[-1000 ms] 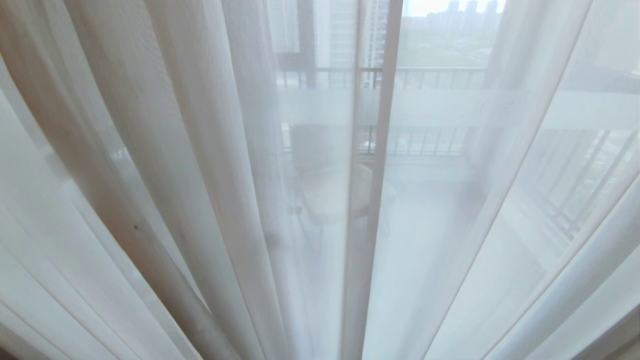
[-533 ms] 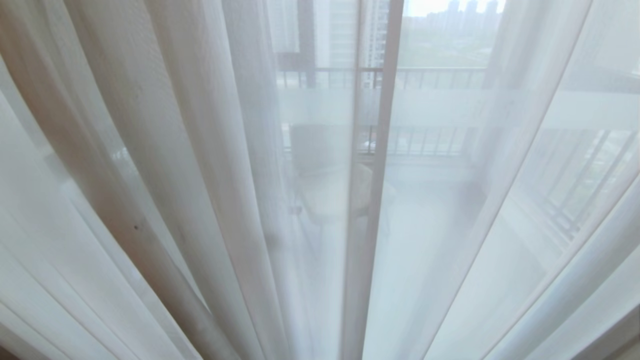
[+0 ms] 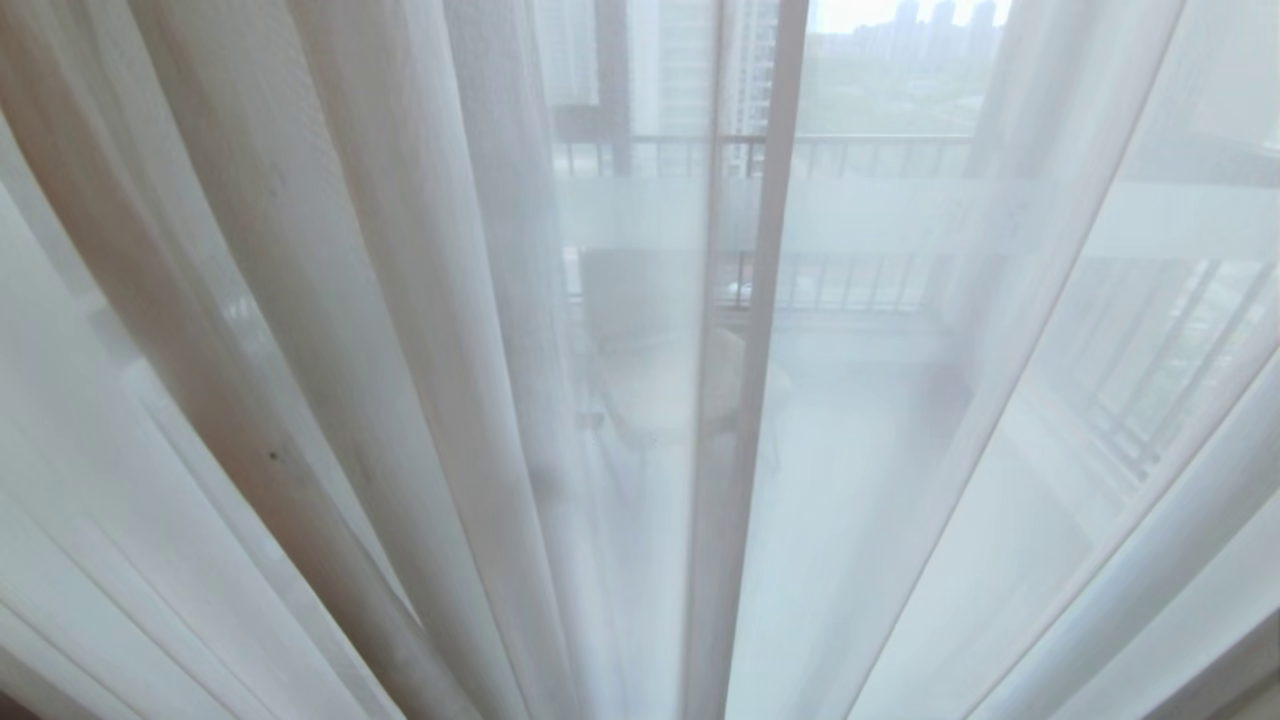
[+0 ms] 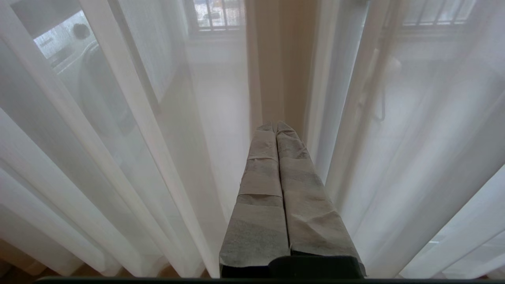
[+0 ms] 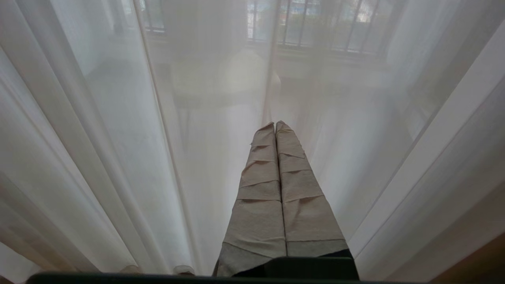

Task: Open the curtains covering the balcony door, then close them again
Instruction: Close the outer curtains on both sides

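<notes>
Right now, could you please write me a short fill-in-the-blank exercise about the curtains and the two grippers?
1. The sheer curtains hang ____ across the balcony door.
2. The left gripper has its taped fingers pressed ____.
3. The right gripper holds ____ between its fingers.
4. Beyond the glass, the balcony is fenced by a barred ____.

Missing words: closed; together; nothing; railing

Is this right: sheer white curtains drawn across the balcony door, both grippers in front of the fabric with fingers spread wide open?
Not quite. The thin see-through white sheer curtains do hang across the glass balcony door, but the left gripper and right gripper both have their tape-wrapped fingers pressed shut, empty. The left and right wrist views show it.
</notes>
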You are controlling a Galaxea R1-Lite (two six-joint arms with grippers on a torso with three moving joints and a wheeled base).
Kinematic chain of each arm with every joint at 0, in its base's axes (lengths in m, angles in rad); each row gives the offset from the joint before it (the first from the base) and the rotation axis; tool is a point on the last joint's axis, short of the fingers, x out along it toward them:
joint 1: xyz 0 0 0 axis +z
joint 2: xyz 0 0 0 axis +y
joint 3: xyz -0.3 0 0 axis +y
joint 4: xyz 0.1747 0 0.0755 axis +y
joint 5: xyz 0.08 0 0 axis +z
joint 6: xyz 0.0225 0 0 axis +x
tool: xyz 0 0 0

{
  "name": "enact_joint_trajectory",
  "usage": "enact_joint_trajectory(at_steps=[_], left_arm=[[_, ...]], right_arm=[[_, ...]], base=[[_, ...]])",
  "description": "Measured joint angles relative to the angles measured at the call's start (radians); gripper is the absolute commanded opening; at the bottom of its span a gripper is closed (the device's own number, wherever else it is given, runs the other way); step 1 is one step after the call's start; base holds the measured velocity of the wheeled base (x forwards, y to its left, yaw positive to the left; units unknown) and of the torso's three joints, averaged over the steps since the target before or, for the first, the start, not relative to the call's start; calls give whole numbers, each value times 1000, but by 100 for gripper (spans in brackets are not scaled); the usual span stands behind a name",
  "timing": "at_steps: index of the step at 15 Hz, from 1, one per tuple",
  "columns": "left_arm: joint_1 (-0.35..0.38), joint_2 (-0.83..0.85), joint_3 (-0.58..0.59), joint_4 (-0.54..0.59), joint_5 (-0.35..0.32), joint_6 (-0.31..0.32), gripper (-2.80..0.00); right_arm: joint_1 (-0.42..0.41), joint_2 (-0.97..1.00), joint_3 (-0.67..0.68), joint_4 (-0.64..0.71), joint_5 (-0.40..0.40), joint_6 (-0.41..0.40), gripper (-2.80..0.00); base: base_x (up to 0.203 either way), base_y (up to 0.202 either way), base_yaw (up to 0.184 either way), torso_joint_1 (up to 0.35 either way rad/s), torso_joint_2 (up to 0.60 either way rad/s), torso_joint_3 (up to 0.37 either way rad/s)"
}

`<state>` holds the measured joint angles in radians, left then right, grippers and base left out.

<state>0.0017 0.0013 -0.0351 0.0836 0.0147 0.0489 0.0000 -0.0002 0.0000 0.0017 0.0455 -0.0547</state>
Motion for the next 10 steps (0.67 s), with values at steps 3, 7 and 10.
enact_joint_trajectory(at_steps=[3,7,10], left_arm=[[0,0,0,0,-2,0,-280],[0,0,0,1,0,0,-280],[0,0,0,1,-1,0,-280]], right_arm=[[0,0,0,0,0,0,-280],[0,0,0,0,0,0,-280],[0,0,0,0,0,0,-280]], base=[[0,0,0,0,0,0],[0,0,0,0,0,0],[0,0,0,0,0,0]])
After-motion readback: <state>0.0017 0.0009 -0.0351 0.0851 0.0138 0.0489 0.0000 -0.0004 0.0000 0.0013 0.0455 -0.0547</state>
